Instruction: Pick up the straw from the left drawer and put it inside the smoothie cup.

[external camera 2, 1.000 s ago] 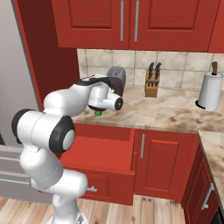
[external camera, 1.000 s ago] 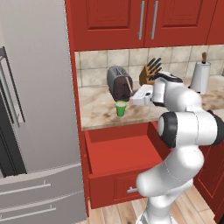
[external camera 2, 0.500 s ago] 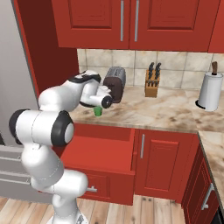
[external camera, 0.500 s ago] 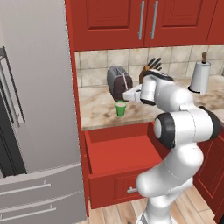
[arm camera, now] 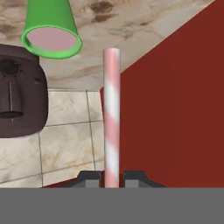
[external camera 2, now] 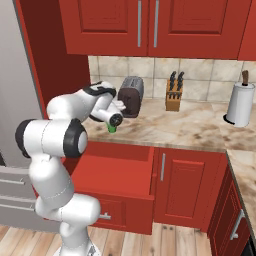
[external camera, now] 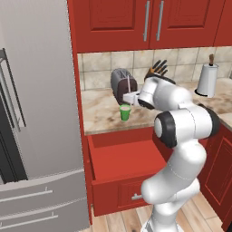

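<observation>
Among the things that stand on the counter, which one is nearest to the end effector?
The green smoothie cup, just below the end effector that holds the straw. The toaster stands behind it; the knife block and paper towel roll are farther right.

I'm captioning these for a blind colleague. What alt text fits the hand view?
A pink-and-white striped straw stands gripped between the gripper's two dark fingertips, rising up the middle of the picture. Beyond it, upper left, a green smoothie cup with pink contents sits on the marbled counter beside a dark toaster.

Standing on the speckled stone counter (external camera: 102, 115), just before the dark rounded toaster (external camera: 121, 84) and behind the open wide red drawer (external camera: 124, 159): small tapered green cup (external camera: 125, 112).
</observation>
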You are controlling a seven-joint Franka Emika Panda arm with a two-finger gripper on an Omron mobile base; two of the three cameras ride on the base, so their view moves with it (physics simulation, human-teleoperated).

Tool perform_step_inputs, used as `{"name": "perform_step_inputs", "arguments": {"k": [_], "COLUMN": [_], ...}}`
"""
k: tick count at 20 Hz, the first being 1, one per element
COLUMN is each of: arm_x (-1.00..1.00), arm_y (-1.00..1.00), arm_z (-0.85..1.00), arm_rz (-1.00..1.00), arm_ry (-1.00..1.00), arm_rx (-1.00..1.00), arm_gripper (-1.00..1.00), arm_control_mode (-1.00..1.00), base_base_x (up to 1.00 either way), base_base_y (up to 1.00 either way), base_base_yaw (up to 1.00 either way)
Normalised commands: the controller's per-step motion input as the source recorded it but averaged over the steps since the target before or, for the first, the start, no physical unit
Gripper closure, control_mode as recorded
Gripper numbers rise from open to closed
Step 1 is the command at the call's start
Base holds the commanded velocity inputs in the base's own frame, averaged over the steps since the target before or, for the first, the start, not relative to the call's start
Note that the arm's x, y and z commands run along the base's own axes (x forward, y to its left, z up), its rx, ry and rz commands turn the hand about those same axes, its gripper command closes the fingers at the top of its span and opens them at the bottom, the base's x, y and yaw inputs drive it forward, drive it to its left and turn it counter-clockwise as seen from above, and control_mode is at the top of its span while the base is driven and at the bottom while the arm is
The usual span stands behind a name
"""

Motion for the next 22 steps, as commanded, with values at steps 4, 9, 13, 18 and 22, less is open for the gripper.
{"name": "perform_step_inputs", "arguments": {"k": [4, 9, 13, 18, 22], "arm_x": [0.11, 0.23, 0.34, 0.32, 0.27], "arm_y": [0.00, 0.00, 0.00, -0.01, -0.12], "arm_z": [-0.17, -0.04, -0.02, -0.12, -0.17], "arm_rz": [-0.06, -0.05, -0.02, -0.01, 0.00], "arm_ry": [0.00, 0.02, 0.01, 0.00, 0.00], "arm_rx": [0.00, 0.00, 0.00, 0.00, 0.00], "arm_gripper": [1.00, 1.00, 1.00, 1.00, 1.00], "arm_control_mode": [-1.00, -1.00, -1.00, -1.00, -1.00], "base_base_x": [0.00, 0.00, 0.00, 0.00, 0.00], "base_base_y": [0.00, 0.00, 0.00, 0.00, 0.00], "base_base_yaw": [0.00, 0.00, 0.00, 0.00, 0.00]}}
